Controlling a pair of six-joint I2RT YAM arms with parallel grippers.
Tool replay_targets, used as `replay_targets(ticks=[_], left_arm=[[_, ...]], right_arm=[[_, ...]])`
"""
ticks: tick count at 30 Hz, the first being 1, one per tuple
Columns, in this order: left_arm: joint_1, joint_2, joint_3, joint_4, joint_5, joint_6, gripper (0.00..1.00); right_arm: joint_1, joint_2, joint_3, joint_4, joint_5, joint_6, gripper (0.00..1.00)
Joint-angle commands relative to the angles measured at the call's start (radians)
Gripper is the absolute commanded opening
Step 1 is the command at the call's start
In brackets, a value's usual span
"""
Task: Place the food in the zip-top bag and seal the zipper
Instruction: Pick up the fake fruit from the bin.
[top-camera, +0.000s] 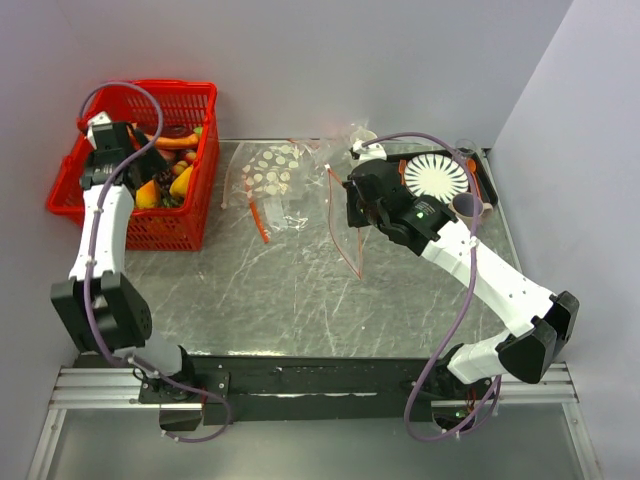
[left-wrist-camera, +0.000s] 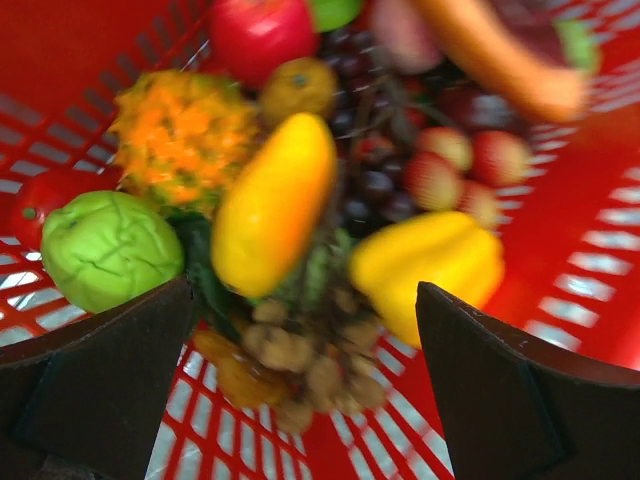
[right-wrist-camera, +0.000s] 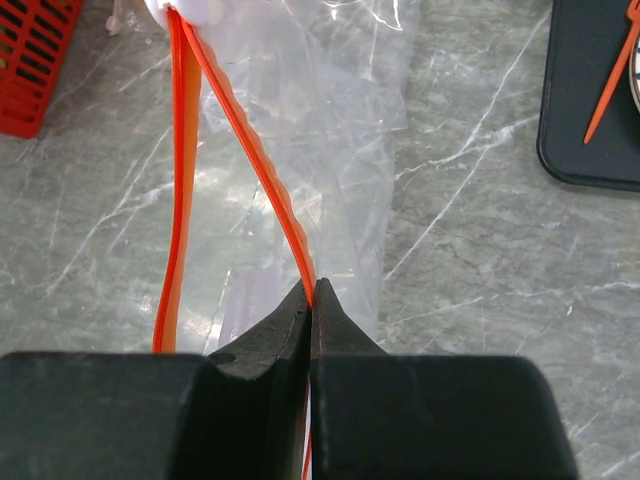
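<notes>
While the left gripper (left-wrist-camera: 305, 290) hangs with jaws spread wide over the red basket (left-wrist-camera: 60, 40), food (left-wrist-camera: 272, 205) heaped just beyond its fingertips | right gripper (right-wrist-camera: 312, 292) pinched tight on the zipper (right-wrist-camera: 255, 160) | zip-top bag (right-wrist-camera: 340, 120) stretches ahead of that claw, mouth parted

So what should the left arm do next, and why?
Probably lower the left gripper and close on the orange-yellow fruit: its jaws stand open above it in the red basket, while the right gripper pinches the zipper of the zip-top bag, mouth parted.
</notes>
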Motion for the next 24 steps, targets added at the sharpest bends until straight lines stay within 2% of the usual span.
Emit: replay_targets(ticks=[1,10,13,15,17,18,21,22,24], left_arm=[[0.032,0.072,0.04,-0.008,-0.009,-0.012,0.99],[0.049,0.332,0.135,-0.054,-0.004,-0.028,0.95],[0.05,0.382,0.147,-0.042,0.022,-0.038,0.91],[0.052,0.407,0.156,-0.054,0.054,-0.028,0.8],[0.05,0.435,0.172,-0.08,0.042,-0.035,0.76],[0.052,0.435,0.178,-0.1,0.01,-0.038,0.72],[0.05,0.363,0.15,-0.08,-0.014,-0.035,0.47],[0.05,0.334,0.141,-0.071,-0.017,-0.032,0.25],[0.052,0.241,0.11,-0.042,-0.018,-0.026,0.08]], right_arm=[[0.004,-0.028,0.0,0.039,-0.013,-0.01,0.05],[0.004,-0.062,-0.072,0.094,-0.1,0.023,0.06],[0.005,-0.071,-0.095,0.106,-0.106,0.027,0.05],[0.005,-0.082,-0.102,0.106,-0.106,0.026,0.06],[0.004,-0.089,-0.107,0.109,-0.1,0.024,0.06],[0.002,-0.093,-0.112,0.111,-0.097,0.026,0.06],[0.004,-0.1,-0.116,0.111,-0.099,0.026,0.06],[0.004,-0.102,-0.118,0.111,-0.099,0.026,0.06],[0.004,-0.102,-0.121,0.112,-0.1,0.027,0.06]])
